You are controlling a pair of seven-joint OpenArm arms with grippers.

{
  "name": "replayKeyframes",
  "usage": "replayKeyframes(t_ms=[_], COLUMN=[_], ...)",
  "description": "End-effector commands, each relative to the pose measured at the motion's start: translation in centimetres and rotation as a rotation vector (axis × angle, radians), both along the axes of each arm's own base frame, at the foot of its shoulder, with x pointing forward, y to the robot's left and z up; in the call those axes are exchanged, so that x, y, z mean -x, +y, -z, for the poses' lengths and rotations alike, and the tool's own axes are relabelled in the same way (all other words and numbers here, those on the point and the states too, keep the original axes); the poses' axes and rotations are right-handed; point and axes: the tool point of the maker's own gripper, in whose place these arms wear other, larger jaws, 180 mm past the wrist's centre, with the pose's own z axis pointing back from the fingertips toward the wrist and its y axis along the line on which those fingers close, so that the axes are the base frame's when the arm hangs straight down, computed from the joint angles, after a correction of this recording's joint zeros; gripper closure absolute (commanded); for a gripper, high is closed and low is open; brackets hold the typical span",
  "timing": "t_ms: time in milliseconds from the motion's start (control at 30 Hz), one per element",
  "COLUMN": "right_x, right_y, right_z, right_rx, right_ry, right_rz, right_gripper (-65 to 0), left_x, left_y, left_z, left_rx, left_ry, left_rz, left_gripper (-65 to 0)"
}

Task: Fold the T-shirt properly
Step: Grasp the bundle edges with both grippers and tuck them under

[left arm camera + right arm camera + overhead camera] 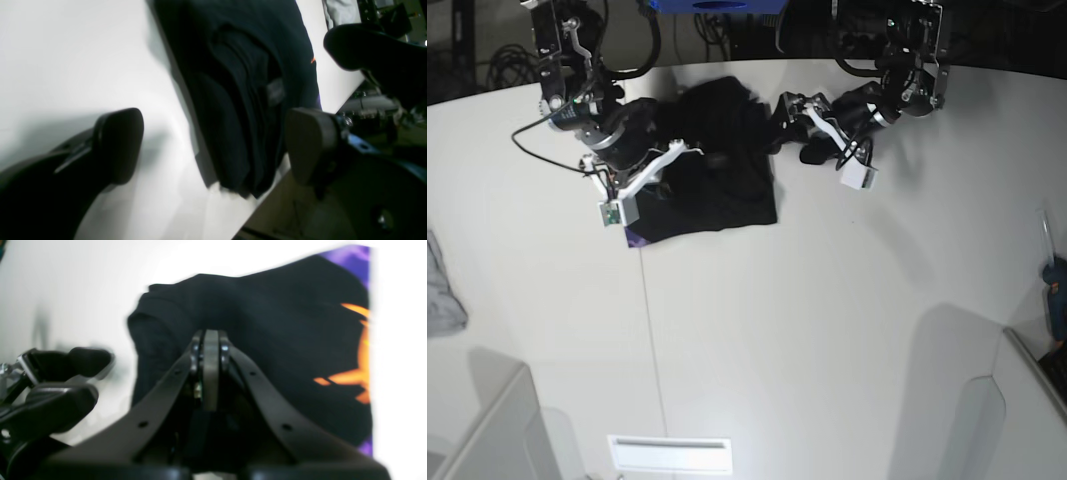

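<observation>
The black T-shirt [717,175] lies folded into a thick bundle near the table's far edge. Purple and orange print [358,373] shows along one side. My left gripper [213,143] stands wide open at the bundle's end, one finger [120,143] over the bare table and the other [310,143] at the table's edge. It holds nothing. In the base view the left gripper [795,130] sits just right of the shirt. My right gripper [210,340] is shut, its tips in the air well above the bundle [695,150].
The white table [827,320] spreads toward the camera. A small grey cloth [442,290] lies at its left edge. Grey bins stand at the front left [487,430] and front right [1027,400]. The table edge [267,196] runs close by the left gripper.
</observation>
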Motion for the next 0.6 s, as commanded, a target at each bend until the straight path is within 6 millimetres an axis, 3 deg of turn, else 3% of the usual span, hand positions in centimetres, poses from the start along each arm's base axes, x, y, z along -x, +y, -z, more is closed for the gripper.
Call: replayKeyframes(t_ms=[0, 100, 267, 333, 567], right_x=[-0.7, -0.8, -1.1, -1.2, -1.1], right_y=[-0.4, -2.1, -5.0, -5.4, -4.8], right_z=[-1.1, -0.9, -1.0, -1.0, -1.1], right_rx=[-0.006, 0.011, 0.058, 0.061, 0.06], right_ry=[-0.049, -0.046, -0.053, -0.053, -0.065], right_rz=[0.009, 0.054, 0.102, 0.113, 0.072], right_gripper=[0.0, 0.0, 0.0, 0.0, 0.0], left_x=[-0.7, -0.8, -1.5, -2.0, -2.2], left_y=[-0.6, -1.9, -1.6, -1.3, -3.4], left_z=[-0.9, -0.2, 1.2, 2.0, 3.6], left_rx=[0.035, 0.056, 0.048, 0.021, -0.03], left_ry=[-0.028, -0.001, 0.034, 0.06, 0.094], left_rz=[-0.003, 0.003, -0.008, -0.028, 0.048], left_gripper=[-65.0, -65.0, -65.0, -65.0, -65.0])
